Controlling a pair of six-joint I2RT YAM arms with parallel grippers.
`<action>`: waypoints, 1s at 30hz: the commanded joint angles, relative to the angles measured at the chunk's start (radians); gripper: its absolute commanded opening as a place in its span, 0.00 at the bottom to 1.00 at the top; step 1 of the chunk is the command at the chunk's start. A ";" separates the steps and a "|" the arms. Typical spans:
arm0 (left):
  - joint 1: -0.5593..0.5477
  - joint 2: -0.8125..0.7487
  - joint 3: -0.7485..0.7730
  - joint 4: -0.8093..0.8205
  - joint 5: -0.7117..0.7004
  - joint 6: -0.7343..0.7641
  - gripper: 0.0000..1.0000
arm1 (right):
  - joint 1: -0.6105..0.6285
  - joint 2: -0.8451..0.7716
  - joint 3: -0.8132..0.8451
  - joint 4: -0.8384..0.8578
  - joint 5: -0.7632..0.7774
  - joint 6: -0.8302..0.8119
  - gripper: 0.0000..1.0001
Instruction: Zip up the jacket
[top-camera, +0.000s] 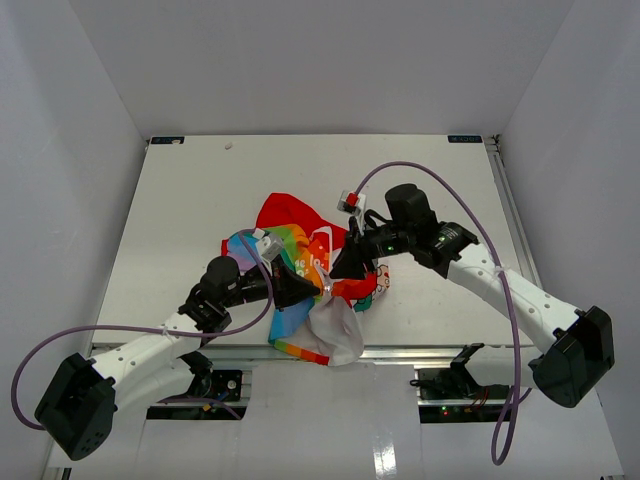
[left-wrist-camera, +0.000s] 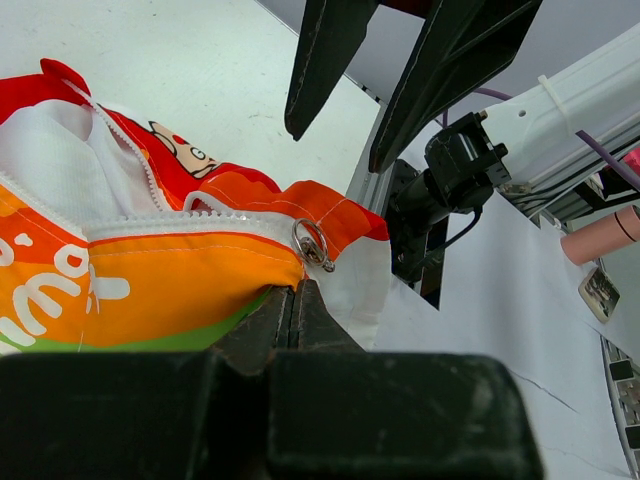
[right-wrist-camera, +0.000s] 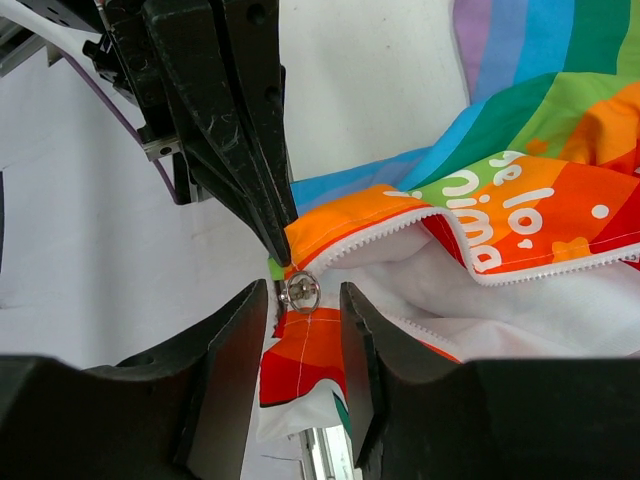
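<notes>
Jacket: small child's jacket (top-camera: 335, 330) in soft fabric, white with rainbow-striped panels and white lining. It was bunched in a heap on the flat white table (top-camera: 180, 200), down by the front edge, right between the two arms.

Zip: not done up. The two white rows of teeth ran apart, with white lining showing between them.

Zipper pull: little silver metal ring (right-wrist-camera: 300, 292), sitting at an orange corner of the hem.

Left gripper (left-wrist-camera: 295, 292): clamped fully together on that orange corner, fabric pinched at the very fingertips. The pull (left-wrist-camera: 312, 243) was just above the pinch point, pretty much touching it.

Right gripper (right-wrist-camera: 300, 295): jaws partway apart and holding nothing. The ring sat in the gap between the two black fingers (right-wrist-camera: 235, 340), closer to one than the other; couldn't tell if it was touching that one.

How they lined up: both grippers met at the same corner of the jacket. From the left wrist camera, the right gripper (left-wrist-camera: 335, 150) hung just above the pull, tips pointing down at it.

From above: left gripper (top-camera: 300, 290) came in from the near left, right gripper (top-camera: 350, 268) from the right, both over the middle of the heap.
</notes>
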 joint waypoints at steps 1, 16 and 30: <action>0.005 -0.017 -0.004 0.011 0.012 0.011 0.00 | -0.003 0.023 0.014 -0.005 -0.021 0.005 0.34; 0.006 -0.014 -0.004 0.012 0.010 0.010 0.00 | 0.012 0.060 0.009 -0.012 -0.044 0.006 0.33; 0.005 -0.017 -0.003 0.012 0.012 0.011 0.00 | 0.052 0.073 0.015 -0.058 -0.003 -0.027 0.32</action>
